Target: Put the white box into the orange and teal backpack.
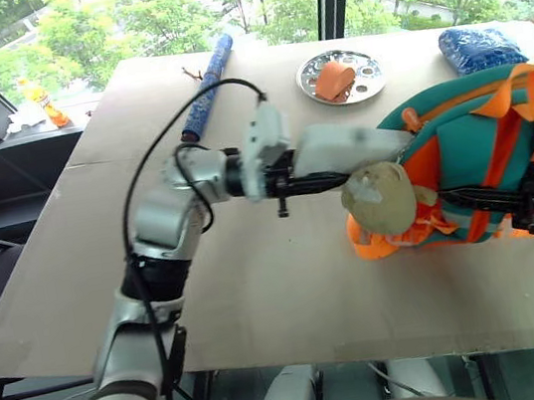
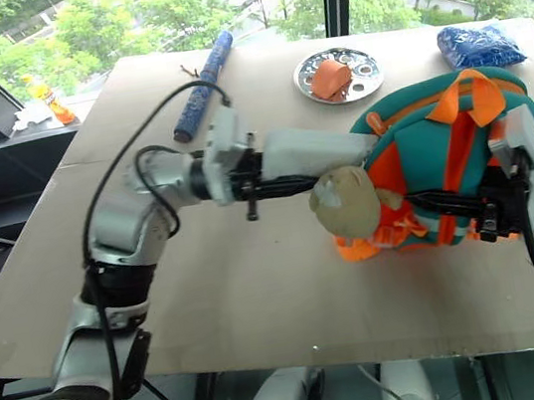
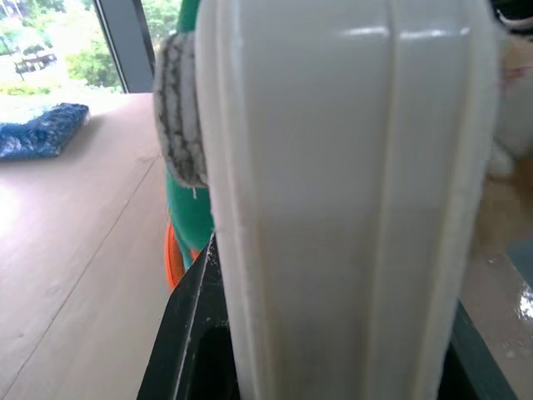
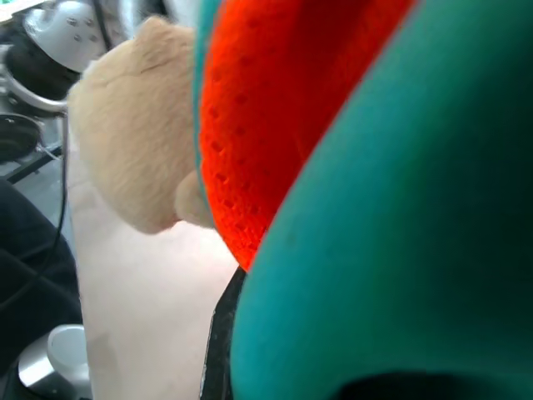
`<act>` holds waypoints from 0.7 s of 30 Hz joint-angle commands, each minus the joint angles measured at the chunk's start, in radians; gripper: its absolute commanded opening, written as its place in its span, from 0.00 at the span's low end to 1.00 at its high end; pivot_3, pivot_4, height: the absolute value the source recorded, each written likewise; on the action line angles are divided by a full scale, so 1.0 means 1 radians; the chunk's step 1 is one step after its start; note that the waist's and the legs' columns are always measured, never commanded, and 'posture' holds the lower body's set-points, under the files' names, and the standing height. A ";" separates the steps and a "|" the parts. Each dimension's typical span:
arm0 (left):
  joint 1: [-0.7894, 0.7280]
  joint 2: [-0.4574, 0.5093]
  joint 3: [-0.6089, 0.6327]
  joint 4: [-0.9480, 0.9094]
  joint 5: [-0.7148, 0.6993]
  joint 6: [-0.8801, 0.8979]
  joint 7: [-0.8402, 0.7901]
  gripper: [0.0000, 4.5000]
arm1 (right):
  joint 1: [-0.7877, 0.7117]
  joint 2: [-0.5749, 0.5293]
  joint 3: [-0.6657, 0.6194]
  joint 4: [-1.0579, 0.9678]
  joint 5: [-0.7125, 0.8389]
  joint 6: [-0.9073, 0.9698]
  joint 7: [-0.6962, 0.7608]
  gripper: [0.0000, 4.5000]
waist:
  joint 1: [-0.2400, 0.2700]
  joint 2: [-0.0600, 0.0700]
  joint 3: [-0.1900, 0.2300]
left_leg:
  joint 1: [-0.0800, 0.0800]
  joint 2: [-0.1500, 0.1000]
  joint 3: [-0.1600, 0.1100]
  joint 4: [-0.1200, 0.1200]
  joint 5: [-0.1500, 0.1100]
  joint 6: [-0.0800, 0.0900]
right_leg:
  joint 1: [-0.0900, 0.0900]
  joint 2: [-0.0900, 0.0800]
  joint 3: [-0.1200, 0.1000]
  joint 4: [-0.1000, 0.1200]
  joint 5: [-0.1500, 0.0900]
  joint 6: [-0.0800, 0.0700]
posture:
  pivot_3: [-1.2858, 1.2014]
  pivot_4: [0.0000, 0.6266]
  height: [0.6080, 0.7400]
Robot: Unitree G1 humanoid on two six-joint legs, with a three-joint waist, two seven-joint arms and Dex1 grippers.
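White box [image 1: 349, 145]: we find it clamped in the left gripper [image 2: 273, 174], long axis level, far end at the backpack's upper opening. Orange and teal backpack [image 1: 480, 143]: on the table [image 1: 261, 291], directly beyond the box. Right gripper [image 2: 454, 207]: closed on the backpack's fabric, nearer the bag.

You see a translucent-white box [image 1: 344, 145], a backpack [image 1: 476, 154] in teal with orange straps and a beige plush head [image 1: 380, 199], a blue patterned pouch [image 1: 480, 46], a silver plate [image 1: 340, 76] and a pale tan worktop [image 1: 280, 288].
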 commanded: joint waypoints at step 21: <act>-0.228 -0.147 -0.067 0.158 0.098 0.247 -0.025 0.99 | -0.014 0.094 0.062 -0.050 -0.005 -0.078 -0.166 0.00 | -0.020 0.000 0.001 | 0.001 0.000 0.000 0.000 0.000 0.000 | 0.000 0.001 0.000 0.002 0.000 0.001 | 0.52 0.24 0.93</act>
